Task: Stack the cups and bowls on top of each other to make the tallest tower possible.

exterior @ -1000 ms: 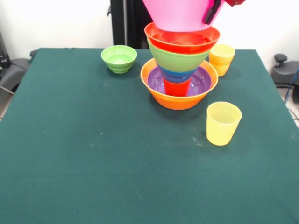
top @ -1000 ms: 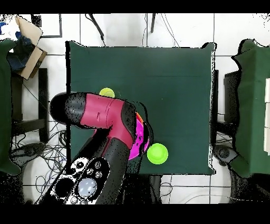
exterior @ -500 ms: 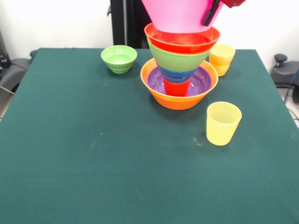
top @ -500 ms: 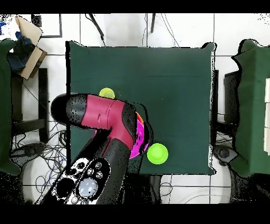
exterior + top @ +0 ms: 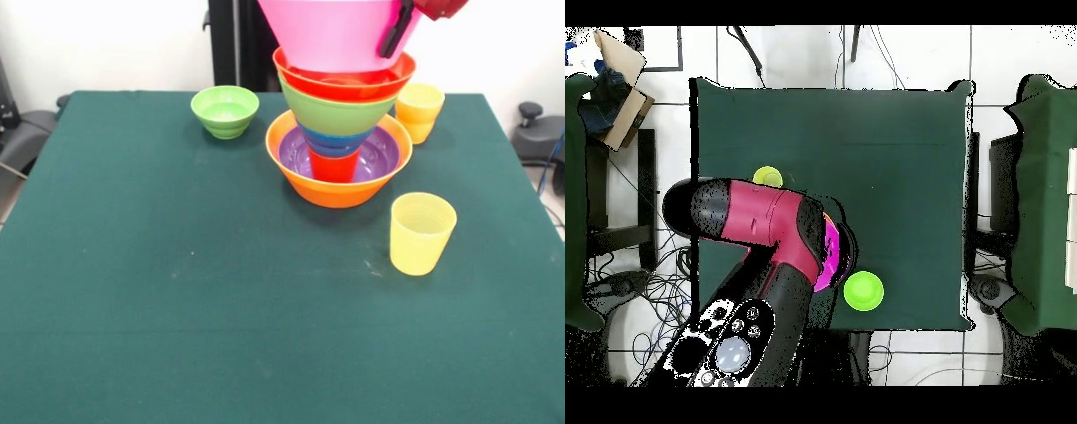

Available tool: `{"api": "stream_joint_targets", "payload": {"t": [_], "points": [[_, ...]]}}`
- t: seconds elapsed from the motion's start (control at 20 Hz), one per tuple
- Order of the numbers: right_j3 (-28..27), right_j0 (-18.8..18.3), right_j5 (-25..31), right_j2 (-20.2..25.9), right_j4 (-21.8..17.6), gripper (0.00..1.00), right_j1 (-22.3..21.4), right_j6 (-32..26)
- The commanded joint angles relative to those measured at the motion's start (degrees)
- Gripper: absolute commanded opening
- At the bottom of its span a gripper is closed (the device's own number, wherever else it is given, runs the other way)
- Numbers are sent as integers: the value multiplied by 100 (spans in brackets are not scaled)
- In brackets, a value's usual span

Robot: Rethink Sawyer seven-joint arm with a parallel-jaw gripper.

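Lowered a touch since a moment ago: large pink bowl, not yet seated in the red-orange bowl atop the tower at the desk's far centre. Pincer clamped on the pink bowl's rim, one dark finger down its outer wall. Risk, by judgement: top-heavy stack tipping on an off-centre release. Counted: five bowls stacked, one small green bowl loose; one red-orange cup inside, two yellow cups standing apart.
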Motion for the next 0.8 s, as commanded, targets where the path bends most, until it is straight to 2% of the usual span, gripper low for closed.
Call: {"api": "stream_joint_targets", "payload": {"t": [0.05, 0.8], "points": [[412, -5, -367, 376, -325, 0, 483, 717], [724, -124, -518, 576, -124, 0, 362, 536]]}}
